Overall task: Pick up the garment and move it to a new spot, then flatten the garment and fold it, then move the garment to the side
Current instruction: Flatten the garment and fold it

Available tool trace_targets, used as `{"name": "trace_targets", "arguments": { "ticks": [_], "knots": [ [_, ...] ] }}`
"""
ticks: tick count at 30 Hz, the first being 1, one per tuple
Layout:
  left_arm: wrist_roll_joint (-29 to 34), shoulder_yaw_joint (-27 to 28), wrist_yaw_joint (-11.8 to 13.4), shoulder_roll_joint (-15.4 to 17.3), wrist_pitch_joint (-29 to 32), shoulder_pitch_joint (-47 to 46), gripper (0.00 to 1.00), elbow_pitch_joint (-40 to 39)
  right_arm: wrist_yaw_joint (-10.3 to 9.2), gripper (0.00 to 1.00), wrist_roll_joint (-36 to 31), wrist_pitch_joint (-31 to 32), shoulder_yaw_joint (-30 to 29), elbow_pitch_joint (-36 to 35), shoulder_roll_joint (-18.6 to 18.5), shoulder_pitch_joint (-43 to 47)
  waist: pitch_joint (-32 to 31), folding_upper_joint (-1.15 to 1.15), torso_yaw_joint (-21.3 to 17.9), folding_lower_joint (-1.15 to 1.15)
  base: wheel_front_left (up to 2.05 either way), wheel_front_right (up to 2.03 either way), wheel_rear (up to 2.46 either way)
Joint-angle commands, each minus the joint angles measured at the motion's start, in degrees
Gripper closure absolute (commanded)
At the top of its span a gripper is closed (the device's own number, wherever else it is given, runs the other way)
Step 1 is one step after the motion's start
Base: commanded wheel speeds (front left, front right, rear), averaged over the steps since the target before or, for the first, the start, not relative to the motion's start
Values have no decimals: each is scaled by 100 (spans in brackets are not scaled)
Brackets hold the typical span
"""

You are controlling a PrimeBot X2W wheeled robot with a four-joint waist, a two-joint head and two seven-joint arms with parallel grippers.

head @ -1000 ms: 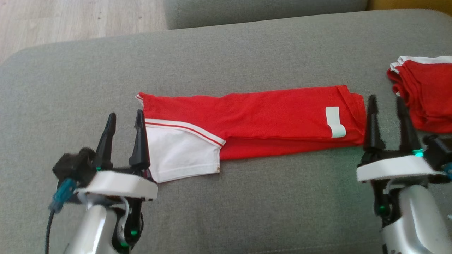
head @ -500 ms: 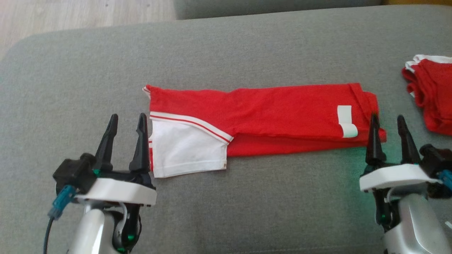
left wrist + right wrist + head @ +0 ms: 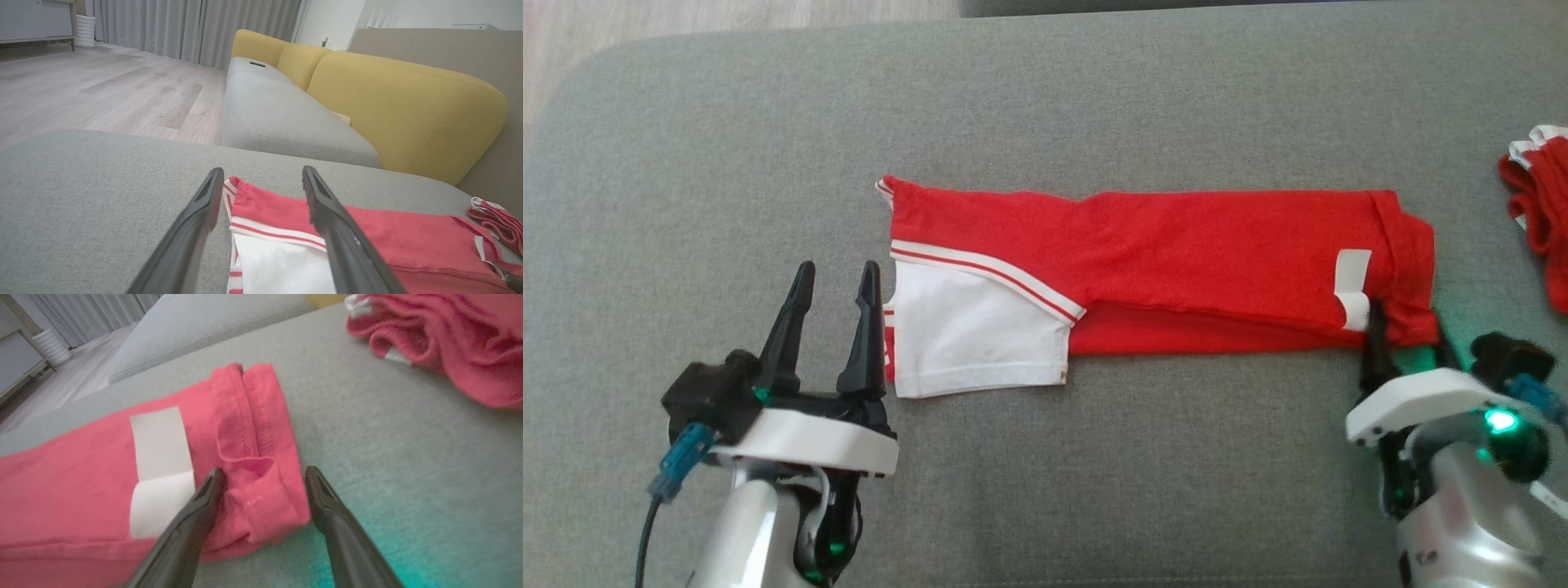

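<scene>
The garment (image 3: 1176, 253) is a red shirt folded into 1 long narrow strip. It lies across the middle of the head view on a grey sofa cushion (image 3: 1094, 98). Its long axis runs from left to right of that frame. The white sleeve (image 3: 972, 343) is at the lower left end and a white label (image 3: 1352, 282) sits near the right end.

The coming move likely turns on this: the strip lies crosswise in front of the robot with 1 gripper at each short end.

- **Right end:** The right gripper (image 3: 1409, 327) is at the lower right of the head view. In the right wrist view its 2 fingers stand apart with nothing pinched. They straddle the rolled hem corner, which sits between the tips at the lower centre of that frame (image 3: 264, 470).
- **Left end:** The left gripper (image 3: 839, 268) is at the lower left, also spread wide and holding nothing. In the head view its inner finger is just beside the sleeve's edge. In the left wrist view the garment's end shows between the fingers (image 3: 262, 170). Whether the fingers touch the cloth cannot be told.

The right arm seems the more committed. Each arm is nearest to its own end, which would suit folding the strip end to end.

A 2nd red garment (image 3: 1543, 220) lies apart at the right edge of the head view.
</scene>
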Motion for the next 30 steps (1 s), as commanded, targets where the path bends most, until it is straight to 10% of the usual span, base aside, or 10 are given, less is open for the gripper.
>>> {"name": "trace_targets", "arguments": {
  "ticks": [1, 8, 10, 30],
  "knots": [
    [-42, 164, 9, 16, -30, -253, 0, -144, 39, 0, 94, -15, 216, 53, -13, -183, 14, 0, 5, 0, 0, 0, 0],
    [-52, 208, 24, 15, -30, -298, 0, -132, 39, 0, 691, 229, 878, 1025, -13, -467, 1, 0, -53, 0, 0, 0, 0],
    [-51, 203, 31, 15, -30, -297, 0, -135, 39, 100, 845, 204, 1015, 1143, -13, -533, -5, 0, -79, 0, 0, 0, 0],
    [-135, 237, 49, 15, -30, -226, 0, -93, 39, 100, -1022, -248, -1318, 365, -67, -900, -252, 0, -126, 0, 0, 0, 0]
  ]
}}
